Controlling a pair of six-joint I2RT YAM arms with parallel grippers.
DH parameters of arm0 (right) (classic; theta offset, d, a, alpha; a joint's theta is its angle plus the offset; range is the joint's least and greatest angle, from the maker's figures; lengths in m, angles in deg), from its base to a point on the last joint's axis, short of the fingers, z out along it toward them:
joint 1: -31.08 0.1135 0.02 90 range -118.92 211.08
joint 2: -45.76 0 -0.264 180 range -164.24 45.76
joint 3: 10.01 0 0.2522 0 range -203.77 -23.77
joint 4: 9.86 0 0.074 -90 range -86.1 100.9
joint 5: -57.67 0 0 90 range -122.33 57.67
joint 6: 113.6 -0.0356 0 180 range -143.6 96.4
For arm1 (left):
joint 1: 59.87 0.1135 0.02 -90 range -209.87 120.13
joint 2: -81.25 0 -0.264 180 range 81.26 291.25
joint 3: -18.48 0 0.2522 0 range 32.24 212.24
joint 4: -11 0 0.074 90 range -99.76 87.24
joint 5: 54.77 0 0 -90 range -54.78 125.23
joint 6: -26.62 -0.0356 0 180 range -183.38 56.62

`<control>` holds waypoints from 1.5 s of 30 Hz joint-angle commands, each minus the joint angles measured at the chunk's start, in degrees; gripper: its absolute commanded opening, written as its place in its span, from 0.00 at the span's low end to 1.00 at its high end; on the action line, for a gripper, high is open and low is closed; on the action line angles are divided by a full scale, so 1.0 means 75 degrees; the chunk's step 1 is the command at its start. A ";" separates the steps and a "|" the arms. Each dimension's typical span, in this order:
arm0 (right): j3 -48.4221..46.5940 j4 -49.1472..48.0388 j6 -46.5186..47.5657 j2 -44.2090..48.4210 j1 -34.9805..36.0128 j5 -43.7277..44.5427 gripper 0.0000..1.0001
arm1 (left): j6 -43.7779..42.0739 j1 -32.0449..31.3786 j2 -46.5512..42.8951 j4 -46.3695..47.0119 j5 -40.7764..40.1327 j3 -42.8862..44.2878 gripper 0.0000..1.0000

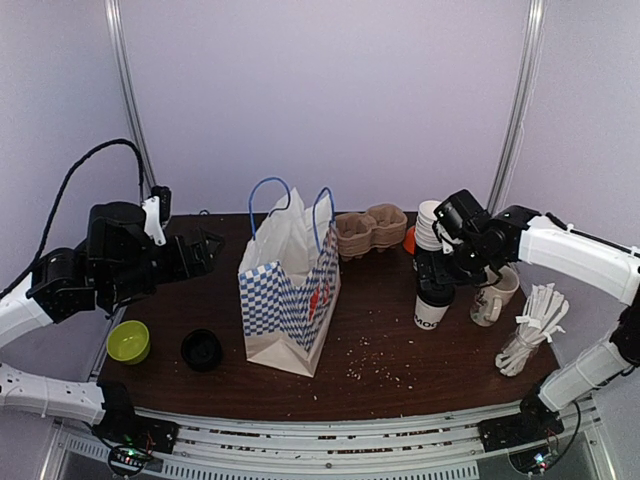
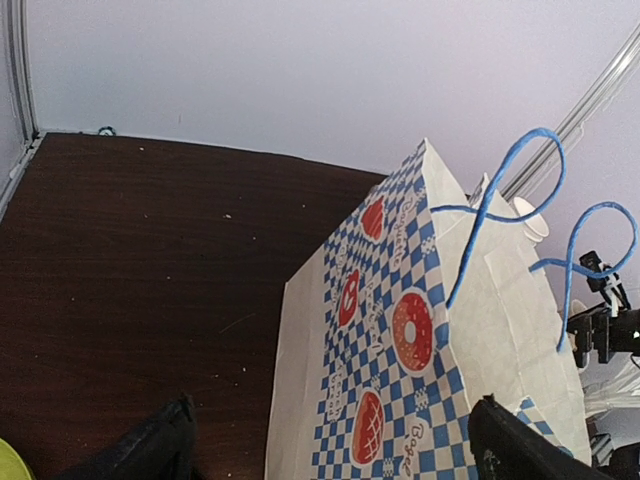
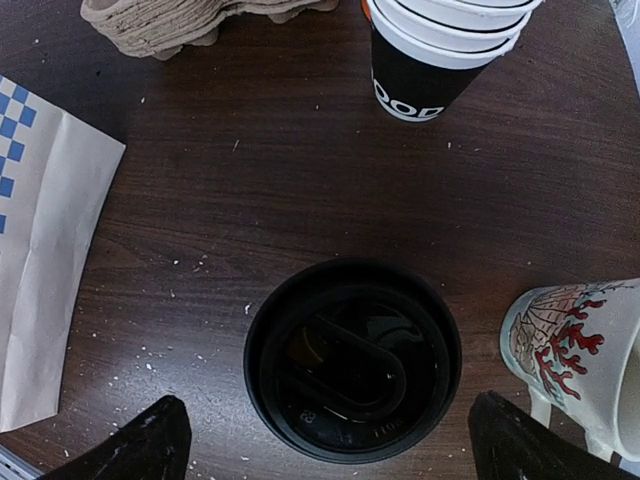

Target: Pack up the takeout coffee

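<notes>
Takeout coffee (image 3: 352,360) stands upright on the counter (image 3: 250,170), just beside a painted ceramic mug (image 3: 575,350) and near a stack of lidless cups (image 3: 440,50). The right claw (image 3: 335,445) hangs over its black lid, spread wide and empty. The paper wall probably crushes easily, so a gentle grip on the sides below the lid seems safest. The checkered paper bag (image 1: 290,290) stands apart, faced by the left claw (image 2: 335,450), also wide.
</notes>
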 commanded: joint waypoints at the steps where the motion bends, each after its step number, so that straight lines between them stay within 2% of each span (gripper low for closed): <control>1: -0.0350 0.0440 0.0252 -0.0307 -0.0163 -0.0228 1.00 | -0.0262 -0.0002 -0.0083 0.0236 -0.0173 -0.0257 0.98; 16: -0.0431 0.0505 0.0651 -0.0958 -0.0503 -0.0367 1.00 | -0.0237 -0.0002 0.0043 0.0406 -0.0030 -0.0552 0.98; 28: -0.0248 0.0312 0.0780 -0.1088 -0.0700 -0.1057 1.00 | -0.0185 -0.0002 0.0212 0.0563 0.0193 -0.0613 0.98; 45: -0.0487 0.0729 0.0953 -0.1533 -0.0719 -0.1191 1.00 | -0.0181 -0.0002 0.0369 0.0710 0.0330 -0.0721 0.98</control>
